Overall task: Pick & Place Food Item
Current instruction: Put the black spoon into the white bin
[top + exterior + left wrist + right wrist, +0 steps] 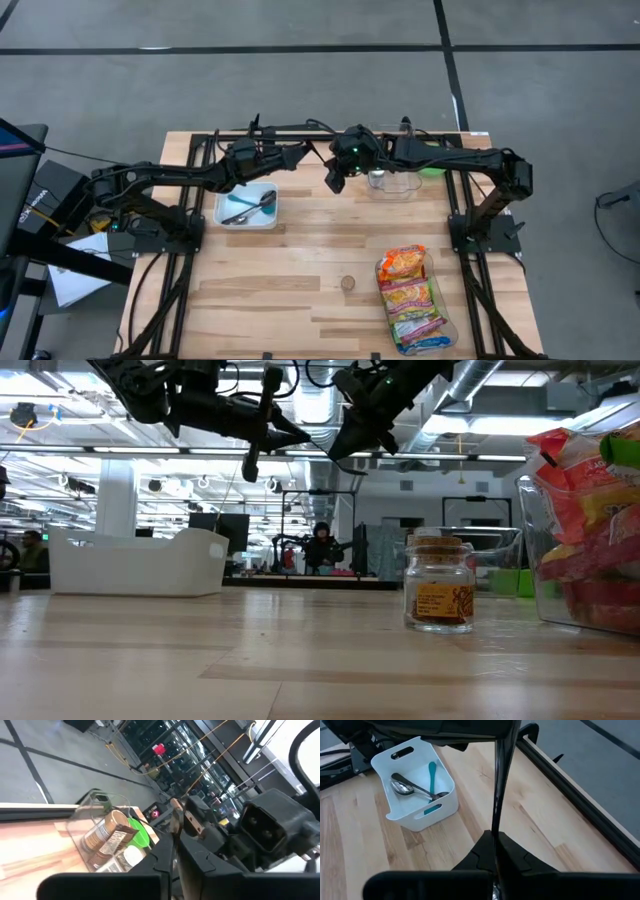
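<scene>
Trouble, if it comes, starts at the right pincer (495,837). It is clenched on a slim utensil (495,785), and the left pincer (175,851) meets it head-on just above centre in the overhead frame, looking clamped on the same piece. I can't make out from the wrist views whether that piece is a knife or a spoon handle, since it shows edge-on.

With both holding, any pull by one arm before the other lets go could bend the piece, twist it out of the grip or knock the two arms together. If both let go, it would drop onto the table (300,260) from height, and the white bin (222,205) of cutlery sits off to the left rather than underneath.

None of this touches food. The small jar (347,283) stands low in the centre, the snack packets (408,295) lie at lower right, and a clear box of capped jars and a packet sits just right of the pincers. A careless swing of the right arm might clip that box.
</scene>
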Motion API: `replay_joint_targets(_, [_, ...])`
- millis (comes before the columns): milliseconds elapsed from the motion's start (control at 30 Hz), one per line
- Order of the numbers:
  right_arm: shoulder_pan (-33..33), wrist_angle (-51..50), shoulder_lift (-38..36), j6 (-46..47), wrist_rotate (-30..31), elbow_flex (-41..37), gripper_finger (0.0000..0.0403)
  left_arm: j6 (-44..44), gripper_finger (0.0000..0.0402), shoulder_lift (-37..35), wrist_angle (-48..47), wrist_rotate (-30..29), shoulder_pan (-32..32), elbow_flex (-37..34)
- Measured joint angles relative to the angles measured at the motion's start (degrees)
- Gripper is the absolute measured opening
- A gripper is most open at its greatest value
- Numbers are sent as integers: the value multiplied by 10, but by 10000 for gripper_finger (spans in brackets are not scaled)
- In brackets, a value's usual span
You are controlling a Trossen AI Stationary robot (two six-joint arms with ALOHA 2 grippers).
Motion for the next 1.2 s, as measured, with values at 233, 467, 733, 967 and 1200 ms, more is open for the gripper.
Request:
replay_joint_targets(233, [0,4,0,1,0,0,0,1,3,0,2,-16,3,0])
replay_joint_targets(467, [0,24,0,-5,0,0,3,0,2,-1,8,-20,3,0])
replay_joint_targets(733, [5,72,1,-14,-3,-1,64,-2,1,-1,21,-20,3,0])
replay_joint_targets(967, [5,75,1,-11,-3,-1,135,9,1,-1,19,-21,3,0])
replay_joint_targets(1200, [3,56,0,4,-2,0,181,13,0,-1,17,-22,7,0])
